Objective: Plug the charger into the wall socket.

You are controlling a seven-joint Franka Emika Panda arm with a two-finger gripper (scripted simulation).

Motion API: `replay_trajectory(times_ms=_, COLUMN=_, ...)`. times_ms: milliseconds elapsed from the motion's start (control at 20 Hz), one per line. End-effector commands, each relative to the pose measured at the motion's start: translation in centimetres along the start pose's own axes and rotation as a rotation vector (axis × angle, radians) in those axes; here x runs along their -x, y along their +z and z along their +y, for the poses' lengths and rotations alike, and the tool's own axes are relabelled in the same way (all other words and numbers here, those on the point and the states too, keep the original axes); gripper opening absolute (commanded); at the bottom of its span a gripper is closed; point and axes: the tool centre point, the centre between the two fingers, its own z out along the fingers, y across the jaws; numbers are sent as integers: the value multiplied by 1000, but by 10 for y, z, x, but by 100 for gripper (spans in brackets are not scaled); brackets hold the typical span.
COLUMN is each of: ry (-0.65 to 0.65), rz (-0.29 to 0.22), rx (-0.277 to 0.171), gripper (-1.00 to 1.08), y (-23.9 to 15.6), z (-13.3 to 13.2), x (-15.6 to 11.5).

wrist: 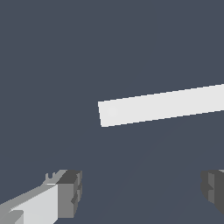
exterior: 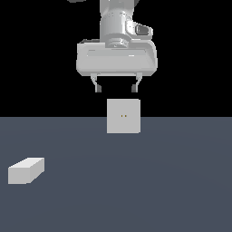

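Exterior view, claw [exterior: 117,89]: hangs high above the counter [exterior: 136,190], fingers spread wide apart, nothing between them.
Exterior view, charger [exterior: 26,170]: lies flat on the counter toward the exterior view's left, well apart from the claw and from the socket.
Exterior view, socket [exterior: 123,116]: stands upright on the counter, just below the claw in the picture, its two small dots facing the camera.
Wrist view, claw [wrist: 141,190]: two dark finger pads [wrist: 70,192] show well apart, bare counter [wrist: 52,65] between them.
Wrist view, pale strip [wrist: 162,105]: probably the socket's top edge seen from above; I cannot be sure. The charger does not show here.
Handling, weight: the charger looks small, so likely light.
Handling, stiffness: a plain hard block by its look; it should not give under the fingers.
Handling, slip: smooth flat faces may slide or twist if pinched off-centre.
Handling, hold: take it across the narrow width, on the two long side faces near the middle, leaving the plug end free.
Handling, risk: a skewed hold could misalign it with the two dots.
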Motion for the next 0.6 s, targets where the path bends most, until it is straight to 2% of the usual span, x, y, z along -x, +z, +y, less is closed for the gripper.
replay_trajectory(times_ms=0, ry=0, rz=0, rx=0, gripper=100, y=0, z=0, x=0)
replay_trajectory(times_ms=300, ry=-5, rz=4, rx=0, gripper=100, y=4, z=-6, x=5)
replay_trajectory(times_ms=550, ry=-16, rz=12, rx=0, gripper=100, y=16, z=-22, x=18)
